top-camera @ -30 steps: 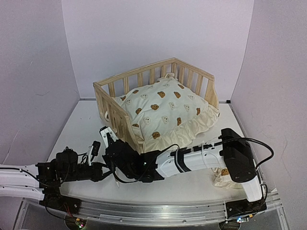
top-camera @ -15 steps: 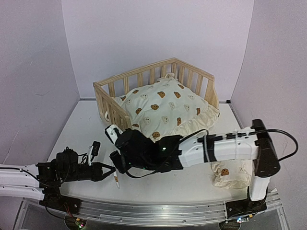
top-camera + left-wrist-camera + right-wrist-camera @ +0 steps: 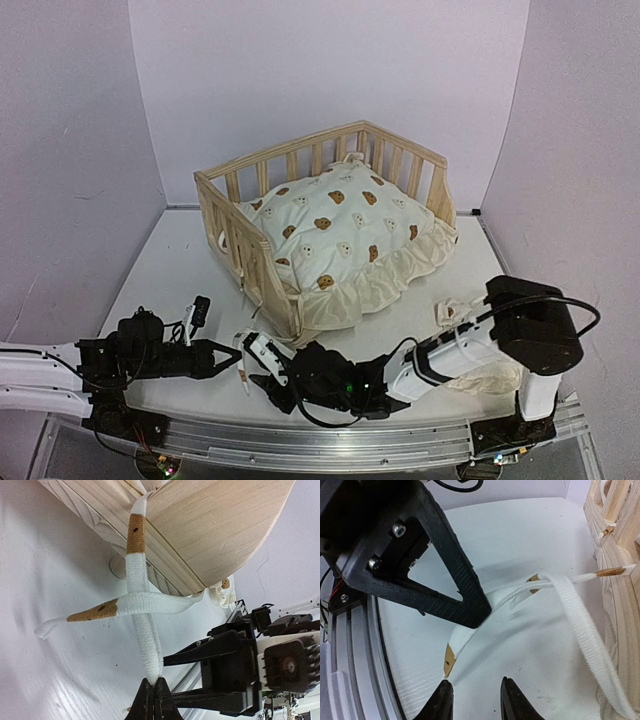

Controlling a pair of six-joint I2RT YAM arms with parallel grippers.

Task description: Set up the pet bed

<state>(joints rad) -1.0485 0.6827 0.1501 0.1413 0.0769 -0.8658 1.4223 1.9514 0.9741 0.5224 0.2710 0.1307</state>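
Note:
The pet bed, a light pine slatted frame, stands at the middle back with a cream bear-print cushion in it. My left gripper is above the table in front of the bed's near corner. It is shut on a white cushion tie with a brown tip; a second tie crosses it. The bed frame fills the top of the left wrist view. My right gripper is open and empty just right of the left one. Its fingertips hover beside the tie's brown end.
A small bear-print pillow lies at the right, partly under the right arm. Purple walls close in on three sides. A metal rail runs along the near edge. The left gripper's black finger looms in the right wrist view.
My right arm has swung down from the bed's near corner to the table's near edge, beside the left gripper. The left gripper has stayed in place, still shut on the tie.

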